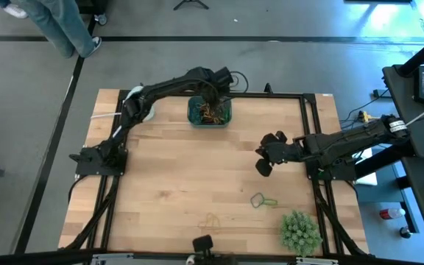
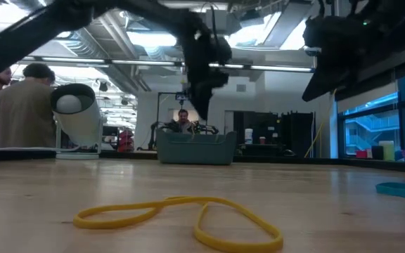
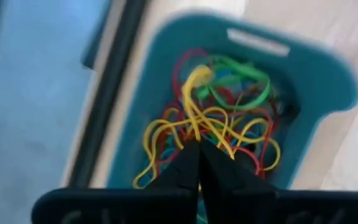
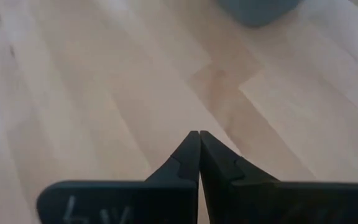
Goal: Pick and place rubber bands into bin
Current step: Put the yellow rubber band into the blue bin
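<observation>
Both arms are dark, near black, built of jointed boxy segments with black cables running along them. The left gripper (image 3: 199, 149) and right gripper (image 4: 199, 140) each end in two flat, tapered black fingers; faint pale markings show on the right gripper's crossbar.

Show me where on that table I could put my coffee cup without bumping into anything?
The widest bare wood lies between the left arm's base and the right gripper, below the teal bin. The near right corner is crowded: green rubber band, spiky green plant; a yellow rubber band lies near the middle of the near edge.
</observation>
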You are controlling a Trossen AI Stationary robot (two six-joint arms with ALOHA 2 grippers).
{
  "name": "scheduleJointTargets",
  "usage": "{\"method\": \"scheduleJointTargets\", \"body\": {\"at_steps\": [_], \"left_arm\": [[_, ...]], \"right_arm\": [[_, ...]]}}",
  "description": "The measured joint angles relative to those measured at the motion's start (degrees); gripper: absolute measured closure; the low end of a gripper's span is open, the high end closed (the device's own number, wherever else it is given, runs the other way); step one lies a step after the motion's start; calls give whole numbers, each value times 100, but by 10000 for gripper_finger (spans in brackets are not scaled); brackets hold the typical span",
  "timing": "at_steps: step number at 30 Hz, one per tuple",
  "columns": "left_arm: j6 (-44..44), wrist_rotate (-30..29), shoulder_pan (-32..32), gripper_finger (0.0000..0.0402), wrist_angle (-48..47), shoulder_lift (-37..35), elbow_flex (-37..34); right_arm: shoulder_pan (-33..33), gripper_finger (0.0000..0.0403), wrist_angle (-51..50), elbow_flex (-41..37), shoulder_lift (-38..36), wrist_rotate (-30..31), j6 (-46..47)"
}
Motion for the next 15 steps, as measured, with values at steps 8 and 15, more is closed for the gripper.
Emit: {"method": "scheduleJointTargets", "body": {"at_steps": [8,15], "left_arm": [[618,62,113,398,-24,749,-13],[577,63,104,335,9,800,-11]], "right_arm": [[-482,393,21,0,0,8,167],[-731,393,13,0,0,8,137]]}}
